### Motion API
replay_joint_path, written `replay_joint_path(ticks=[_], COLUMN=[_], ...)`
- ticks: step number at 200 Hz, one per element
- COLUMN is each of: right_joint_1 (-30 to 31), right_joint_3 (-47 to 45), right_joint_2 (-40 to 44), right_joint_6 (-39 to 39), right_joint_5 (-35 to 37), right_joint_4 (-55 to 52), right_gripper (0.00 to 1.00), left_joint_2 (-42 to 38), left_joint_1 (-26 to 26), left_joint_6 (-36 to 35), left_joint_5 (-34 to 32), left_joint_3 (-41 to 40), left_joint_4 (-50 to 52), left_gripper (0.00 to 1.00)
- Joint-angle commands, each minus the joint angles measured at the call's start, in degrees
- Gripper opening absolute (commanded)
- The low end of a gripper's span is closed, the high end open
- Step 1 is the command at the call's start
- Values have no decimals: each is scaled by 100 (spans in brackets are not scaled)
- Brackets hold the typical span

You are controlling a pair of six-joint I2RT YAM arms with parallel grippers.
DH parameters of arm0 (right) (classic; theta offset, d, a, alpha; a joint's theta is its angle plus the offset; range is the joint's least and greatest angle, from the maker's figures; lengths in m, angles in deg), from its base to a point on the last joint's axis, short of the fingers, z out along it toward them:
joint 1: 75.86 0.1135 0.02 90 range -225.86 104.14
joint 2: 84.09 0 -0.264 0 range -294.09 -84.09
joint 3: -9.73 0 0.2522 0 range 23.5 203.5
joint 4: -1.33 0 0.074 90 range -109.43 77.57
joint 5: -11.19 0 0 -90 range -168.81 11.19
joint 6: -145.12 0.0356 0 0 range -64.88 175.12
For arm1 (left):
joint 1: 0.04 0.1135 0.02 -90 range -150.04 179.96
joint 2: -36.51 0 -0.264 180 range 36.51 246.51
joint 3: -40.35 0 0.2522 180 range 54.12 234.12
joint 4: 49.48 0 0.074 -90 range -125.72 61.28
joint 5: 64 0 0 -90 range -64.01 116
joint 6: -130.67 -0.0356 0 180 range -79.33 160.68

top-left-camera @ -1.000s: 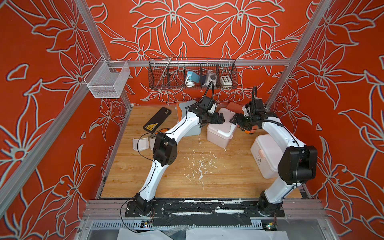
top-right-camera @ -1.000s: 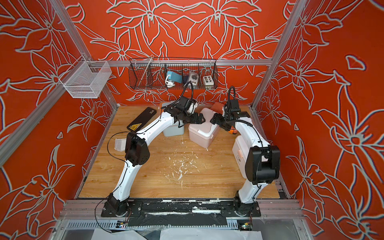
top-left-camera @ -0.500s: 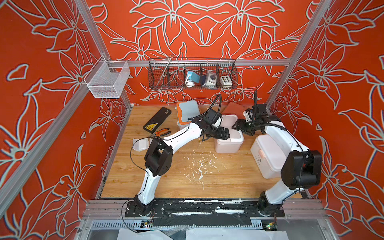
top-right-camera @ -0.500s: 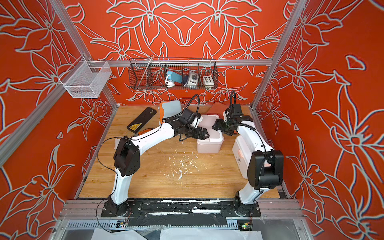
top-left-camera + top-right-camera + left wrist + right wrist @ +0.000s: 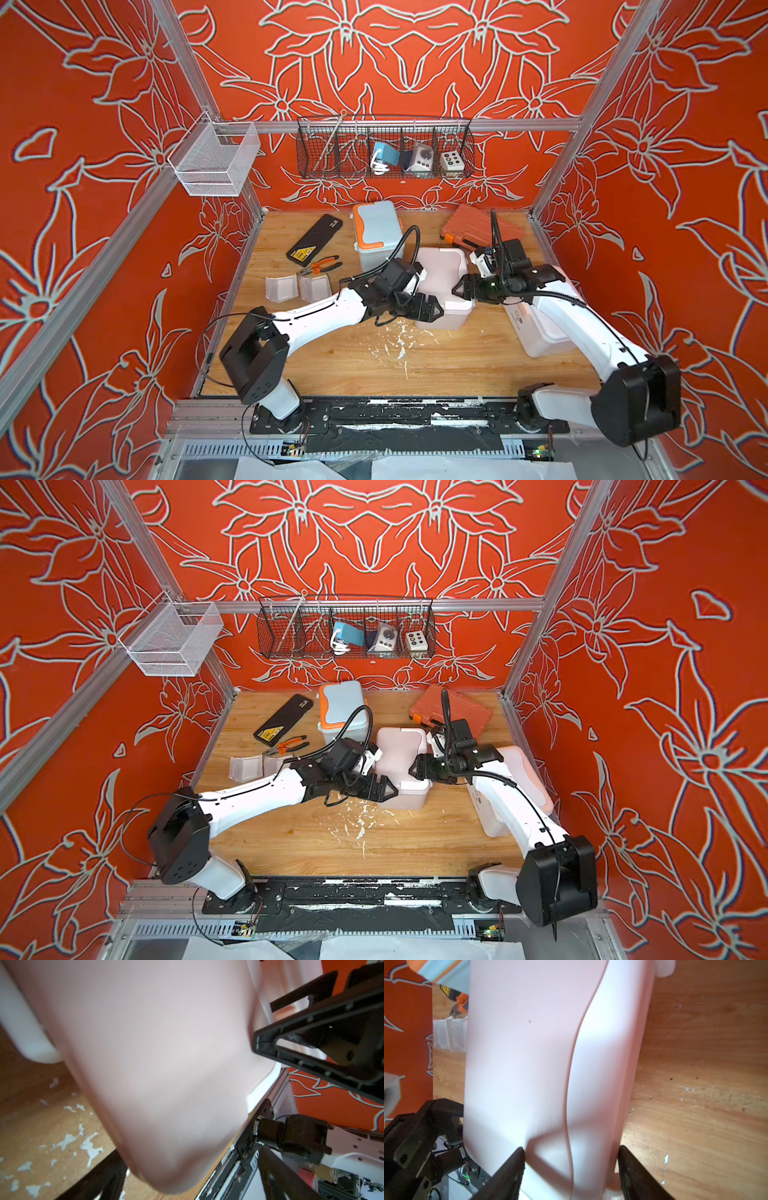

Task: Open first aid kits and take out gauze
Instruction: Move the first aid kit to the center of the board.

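Pink kit [image 5: 442, 270] sat lid-shut mid surface [image 5: 353, 365]; left hand [image 5: 432, 309] gaped wide round its corner, right hand [image 5: 460, 289] bracketed its end, grip unclear, so a loose hold could let it skid during unlatching.

**Clutter around the wooden table**

On the table [image 5: 353, 365] lie a flat black case [image 5: 314, 240], orange-handled pliers [image 5: 320, 265] just beside it, and a ribbed orange tool case [image 5: 473, 226]. White flecks [image 5: 399, 345] dot the wood. 2 wire baskets hang above: 1 white [image 5: 214, 160], 1 black [image 5: 332, 162].
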Motion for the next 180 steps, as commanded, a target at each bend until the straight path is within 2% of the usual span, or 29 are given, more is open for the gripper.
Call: replay_joint_path(ticks=[1,19,34,47,78,123,180], right_joint_1=[123,123,106,96,92,117,540], right_joint_3=[43,290,415,537,871,998,431], right_joint_2=[323,456,426,245,-373,-1012,-645], right_joint_6=[11,3,-37,-59,-186,-593,-623], right_joint_5=[306,865,976,907,679,291,-186], right_joint_4=[-455,-608,-536,-432,-201,-338,-299], right_gripper=[73,77,79,82,83,79,73], left_joint_2=[-738,-1209,-1269,-1158,-497,309,-45], left_joint_1=[-90,170,472,671,1010,1051,735], left_joint_6=[384,402,286,145,3,76,566], left_joint_5=[-55,-215,-108,-5,596,1128,1526], left_joint_3=[-502,-656,-528,-370,36,274,-376], left_joint_4=[-730,-593,-401,-333,-539,-915,-1618], left_gripper=[94,95,95,95,95,94,94])
